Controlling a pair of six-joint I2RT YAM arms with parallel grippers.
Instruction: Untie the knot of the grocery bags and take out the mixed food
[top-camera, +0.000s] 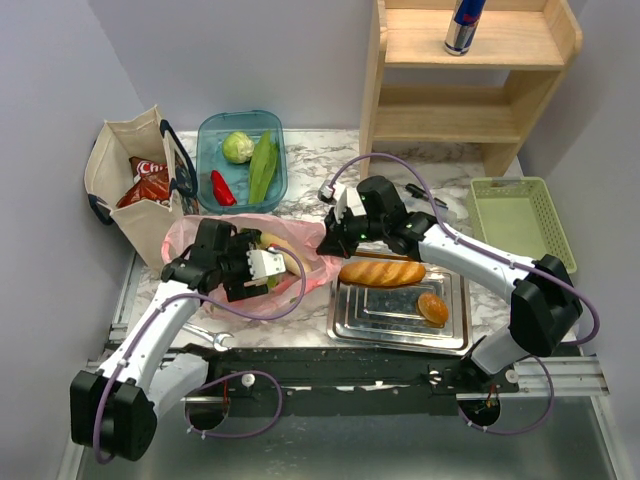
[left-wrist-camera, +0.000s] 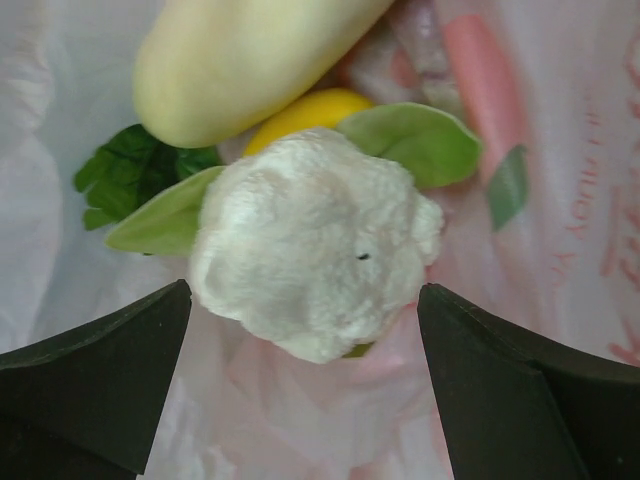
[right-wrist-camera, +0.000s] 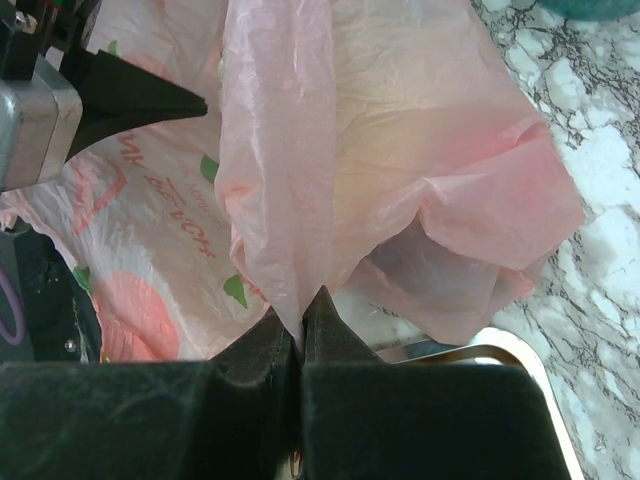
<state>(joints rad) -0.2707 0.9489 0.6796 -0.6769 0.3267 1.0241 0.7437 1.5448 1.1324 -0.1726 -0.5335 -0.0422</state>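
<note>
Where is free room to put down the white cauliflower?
Bare marble between the blue plastic tub and the wooden shelf; also the near half of the shiny metal tray. Crowded around the thin pink plastic bag and beige canvas tote.

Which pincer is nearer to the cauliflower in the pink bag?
Left. The left pincer is open with a finger on either side of the cauliflower. The right pincer is shut on a fold of the pink bag, away from it.
</note>
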